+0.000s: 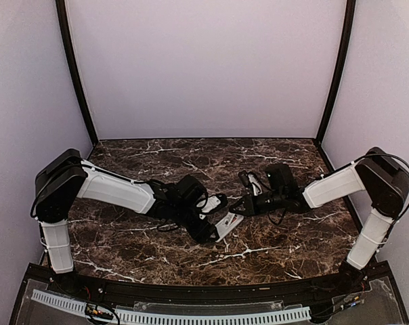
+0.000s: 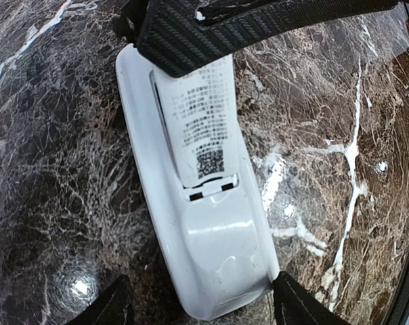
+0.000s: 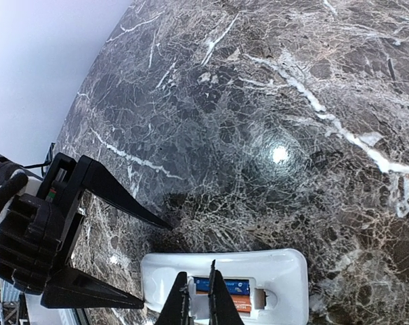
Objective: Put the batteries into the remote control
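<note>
The white remote control [image 2: 218,250] lies back-up on the marble table [image 1: 123,244], battery compartment open. In the right wrist view a blue battery [image 3: 265,285] and an orange battery [image 3: 240,306] lie side by side in it. In the left wrist view the lifted battery cover shows a white printed surface [image 2: 198,122]. My left gripper [image 2: 201,276] stands open astride the remote's end: one finger touches its corner, the other stands clear. My right gripper [image 3: 198,284] is shut, something white between its fingers, tips down at the compartment over the batteries.
Both grippers meet at the remote [image 1: 228,225] in the middle of the table, the left gripper [image 1: 214,230] from the left, the right gripper [image 1: 242,206] from the right. Lilac walls close the table's back and sides. Cables hang round both wrists.
</note>
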Robot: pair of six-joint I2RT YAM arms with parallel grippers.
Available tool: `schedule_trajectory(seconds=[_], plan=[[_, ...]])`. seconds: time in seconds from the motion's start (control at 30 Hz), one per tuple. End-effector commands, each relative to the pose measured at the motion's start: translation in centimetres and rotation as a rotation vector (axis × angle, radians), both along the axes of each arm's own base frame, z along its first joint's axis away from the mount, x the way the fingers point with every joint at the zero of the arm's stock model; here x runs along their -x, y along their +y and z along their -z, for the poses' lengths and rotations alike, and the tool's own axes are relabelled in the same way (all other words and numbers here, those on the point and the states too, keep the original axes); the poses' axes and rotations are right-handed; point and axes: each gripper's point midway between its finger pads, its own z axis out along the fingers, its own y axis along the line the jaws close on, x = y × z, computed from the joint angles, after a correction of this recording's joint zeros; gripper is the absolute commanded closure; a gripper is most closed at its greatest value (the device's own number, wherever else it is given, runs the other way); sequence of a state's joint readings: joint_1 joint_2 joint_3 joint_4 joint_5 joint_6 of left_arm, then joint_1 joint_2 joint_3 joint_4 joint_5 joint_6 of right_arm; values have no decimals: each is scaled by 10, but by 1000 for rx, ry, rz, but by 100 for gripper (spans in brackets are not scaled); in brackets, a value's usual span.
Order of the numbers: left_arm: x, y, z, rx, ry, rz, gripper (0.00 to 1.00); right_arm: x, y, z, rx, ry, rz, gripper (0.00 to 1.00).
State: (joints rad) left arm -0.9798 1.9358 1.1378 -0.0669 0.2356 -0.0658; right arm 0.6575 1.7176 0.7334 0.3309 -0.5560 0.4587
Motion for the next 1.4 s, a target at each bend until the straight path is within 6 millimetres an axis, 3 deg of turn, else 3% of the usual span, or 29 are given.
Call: schedule_trajectory(seconds=[0.0, 0.8, 1.07, 1.37], plan=[[15, 13, 17, -49, 65, 1, 30, 17, 0, 19, -4, 95, -14, 100], [17, 16, 25, -65, 73, 4, 30, 3, -5, -12, -181, 94, 27, 100], [17, 16, 26, -68, 74, 0, 30, 0, -5, -8, -210, 107, 66, 100], [17, 17, 25, -62, 70, 0, 30, -9, -6, -27, -244, 61, 114, 100]])
